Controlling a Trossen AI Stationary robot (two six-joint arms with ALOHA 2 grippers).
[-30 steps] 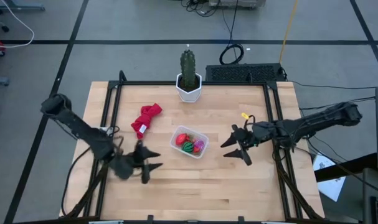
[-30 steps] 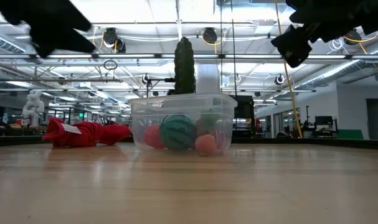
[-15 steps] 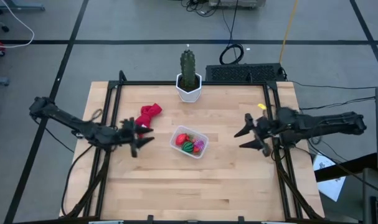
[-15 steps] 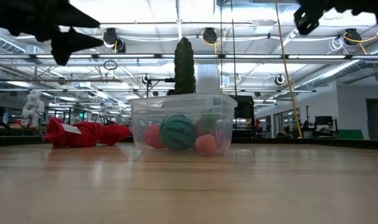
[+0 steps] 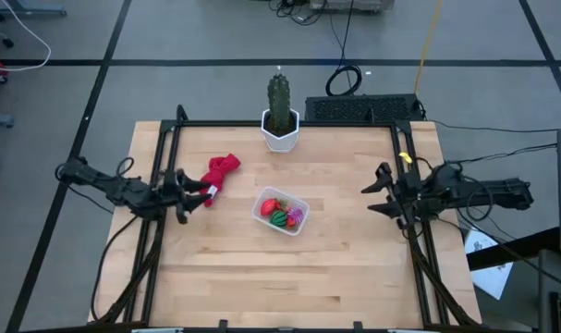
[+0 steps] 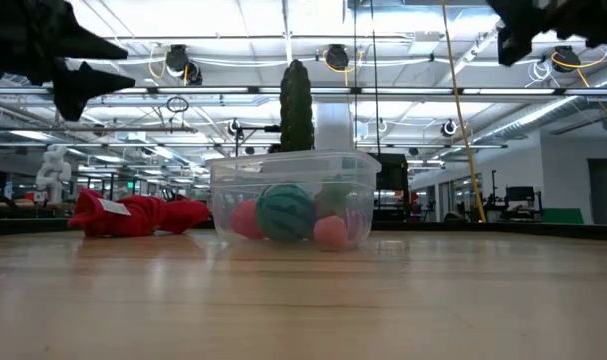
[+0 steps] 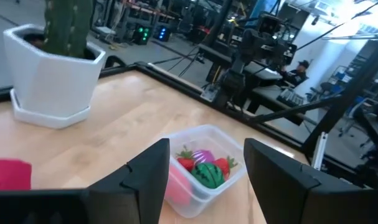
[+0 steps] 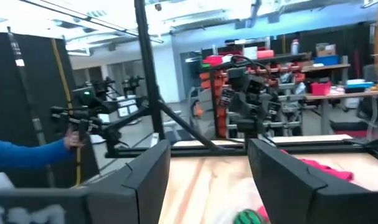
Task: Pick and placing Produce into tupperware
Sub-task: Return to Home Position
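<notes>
The clear tupperware (image 5: 280, 212) stands mid-table on its base. Inside it lies the produce: a green striped ball (image 6: 285, 212), red pieces (image 7: 225, 166), a purple ball (image 5: 297, 216) and a pink bit (image 6: 330, 232). My left gripper (image 5: 189, 191) hovers open and empty near the table's left edge, beside the red cloth (image 5: 217, 174), pointing level at the tub (image 7: 204, 163). My right gripper (image 5: 372, 197) hovers open and empty by the right edge, also facing the tub. The low view shows both held high, the left gripper (image 6: 88, 62) and the right gripper (image 6: 513, 30).
A green cactus (image 5: 278, 97) in a white pot (image 5: 280, 134) stands at the far edge's middle. Black frame rails (image 5: 164, 176) run along the left and right sides. Bare wood lies in front of the tub. A person's blue sleeve (image 8: 20, 155) shows in the room beyond.
Both arms have drawn back from the tub. My left gripper has gone toward the table's left and far edges, ending beside the red cloth. My right gripper has gone toward the right edge and risen slightly. The tub and its produce have stayed put.
</notes>
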